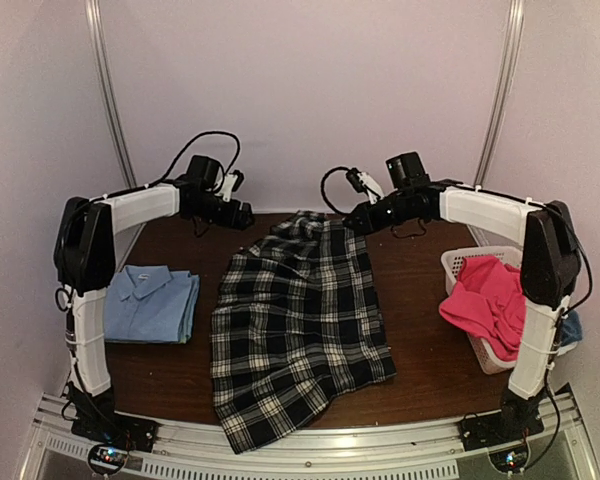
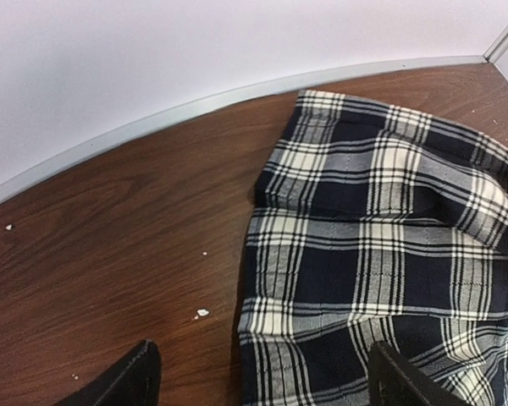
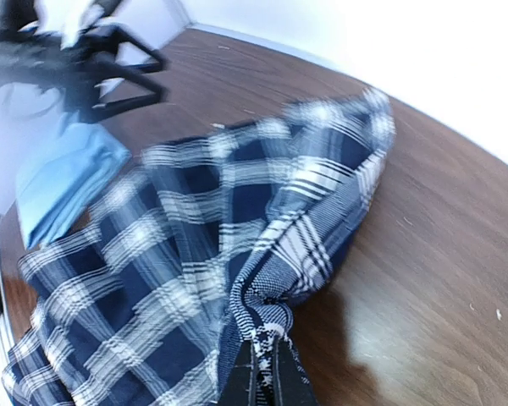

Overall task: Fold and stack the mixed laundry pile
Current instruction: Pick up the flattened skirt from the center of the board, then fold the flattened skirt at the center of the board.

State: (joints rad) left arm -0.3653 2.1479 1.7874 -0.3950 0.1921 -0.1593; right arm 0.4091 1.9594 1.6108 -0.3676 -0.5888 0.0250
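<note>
The black-and-white plaid shirt (image 1: 295, 325) lies spread over the middle of the table, its near hem hanging over the front edge. My right gripper (image 1: 356, 220) is shut on the shirt's far right edge (image 3: 275, 292) and lifts a bunched fold of it. My left gripper (image 1: 242, 217) is open and empty above the shirt's far left corner (image 2: 372, 228); its fingertips (image 2: 127, 381) straddle the cloth edge. A folded light blue shirt (image 1: 150, 302) lies at the left. Hot-pink trousers (image 1: 485, 295) fill the basket, with a duller blue cloth (image 1: 572, 326) behind them.
The white lattice basket (image 1: 460, 265) stands at the right edge of the table. The back wall rail (image 2: 152, 118) runs close behind the shirt's far corner. Small white crumbs (image 2: 202, 313) lie on the brown wood.
</note>
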